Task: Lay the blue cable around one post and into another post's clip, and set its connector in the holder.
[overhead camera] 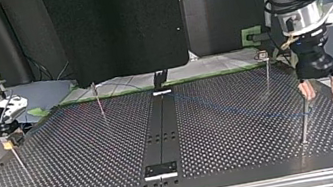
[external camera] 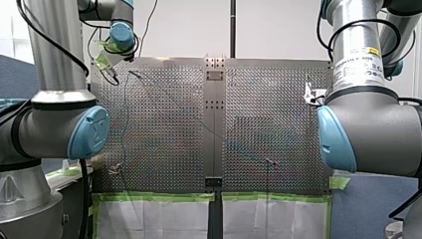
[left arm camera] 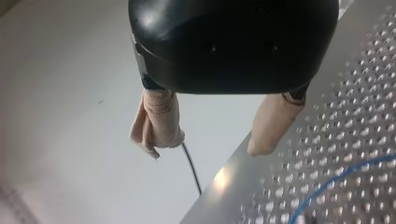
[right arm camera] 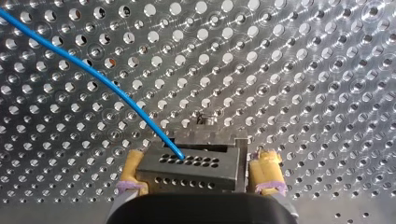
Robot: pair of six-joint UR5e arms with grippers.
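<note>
Front view: both arms sit wide of the centre strip (external camera: 215,124). Top view: the blue cable (overhead camera: 268,110) crosses that strip toward a post (overhead camera: 303,122); keep it lightly taut, I judge. Left wrist view: left gripper (left arm camera: 208,149), pads apart, empty. Right wrist view: right gripper (right arm camera: 201,161) clamped on the connector (right arm camera: 187,170).

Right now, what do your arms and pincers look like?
My left arm and my right arm are silver tubes with pale-blue joint caps and black cables; the right carries a printed label. My left pincer is black with beige pads; my right pincer has yellow pads banded purple.
</note>
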